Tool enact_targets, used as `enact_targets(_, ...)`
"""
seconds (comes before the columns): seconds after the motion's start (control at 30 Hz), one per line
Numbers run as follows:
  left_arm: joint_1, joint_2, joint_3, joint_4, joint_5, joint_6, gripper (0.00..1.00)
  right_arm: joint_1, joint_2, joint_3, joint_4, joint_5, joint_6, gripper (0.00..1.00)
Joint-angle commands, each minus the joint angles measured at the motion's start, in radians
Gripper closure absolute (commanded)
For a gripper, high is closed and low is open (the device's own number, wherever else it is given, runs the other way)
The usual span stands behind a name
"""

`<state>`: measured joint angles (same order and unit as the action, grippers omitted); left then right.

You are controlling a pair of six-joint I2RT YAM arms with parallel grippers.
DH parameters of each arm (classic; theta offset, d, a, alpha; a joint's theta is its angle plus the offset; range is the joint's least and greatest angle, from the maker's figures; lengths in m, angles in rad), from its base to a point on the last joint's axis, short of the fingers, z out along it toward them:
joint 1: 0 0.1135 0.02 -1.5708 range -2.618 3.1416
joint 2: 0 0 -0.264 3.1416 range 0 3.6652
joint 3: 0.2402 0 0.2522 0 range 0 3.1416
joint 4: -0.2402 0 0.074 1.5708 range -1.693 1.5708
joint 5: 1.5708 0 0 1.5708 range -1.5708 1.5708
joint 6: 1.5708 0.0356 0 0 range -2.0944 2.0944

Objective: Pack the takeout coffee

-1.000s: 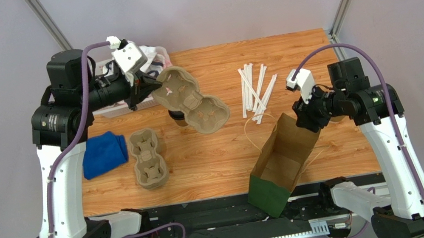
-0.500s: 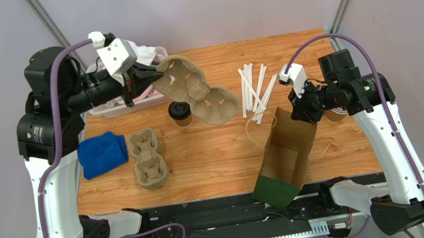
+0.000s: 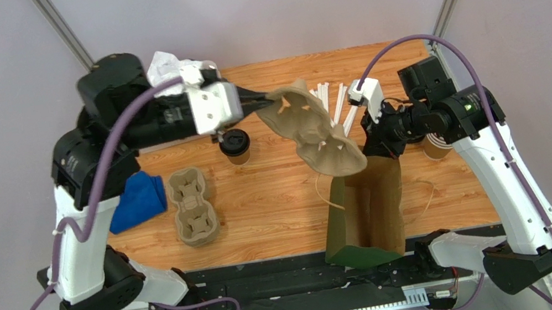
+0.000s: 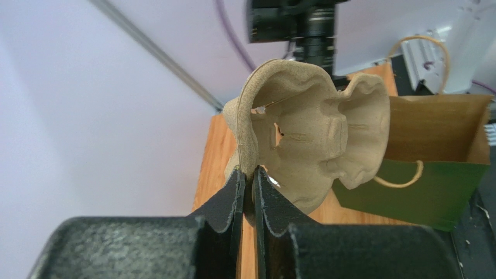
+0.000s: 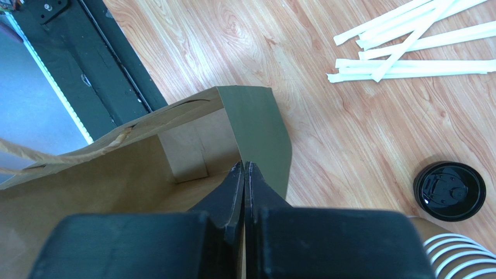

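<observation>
The takeout coffee [image 3: 235, 144], a small kraft cup with a black lid, stands on the table left of centre, and no gripper touches it. My left gripper [image 3: 267, 104] is shut on the rim of a moulded-pulp cup carrier [image 3: 316, 130] and holds it in the air, tilted, above the mouth of the paper bag [image 3: 365, 212]. In the left wrist view the fingertips [image 4: 240, 180] pinch the carrier [image 4: 314, 139] edge. My right gripper [image 3: 373, 143] is shut on the bag's top rim and holds the bag upright; the right wrist view shows this gripper [image 5: 244, 164] on the bag [image 5: 174, 145].
A second pulp carrier [image 3: 193, 207] and a blue cloth [image 3: 135, 199] lie at the left. Wrapped straws [image 3: 333, 99] lie behind the bag. A white bin [image 3: 186, 73] sits at the back left. A stack of open cups stands by the right arm.
My left arm swung the carrier right, from over the coffee cup to above the bag. My right gripper shifted and turned the bag a little.
</observation>
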<state>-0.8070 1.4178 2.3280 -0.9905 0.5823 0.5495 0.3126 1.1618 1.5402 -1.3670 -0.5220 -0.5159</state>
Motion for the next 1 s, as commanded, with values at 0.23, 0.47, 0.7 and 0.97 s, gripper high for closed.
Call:
enact_targets(0.23,-0.310,0.017,-0.056,0.026,-0.263,0.237,1.00,0.048,0.029,0.093,-0.061,0.056,0.063,1.00)
enact_targets(0.47,-0.422,0.009,-0.133,0.004,-0.367,0.346,1.00,0.083,0.038,0.153,-0.060,0.073,0.097,1.00)
enact_targets(0.7,-0.531,0.001,-0.216,0.024,-0.544,0.426,1.00,0.124,0.053,0.169,-0.067,0.129,0.134,1.00)
enact_targets(0.97,-0.639,-0.019,-0.317,0.032,-0.682,0.512,1.00,0.164,0.061,0.216,-0.076,0.114,0.142,1.00)
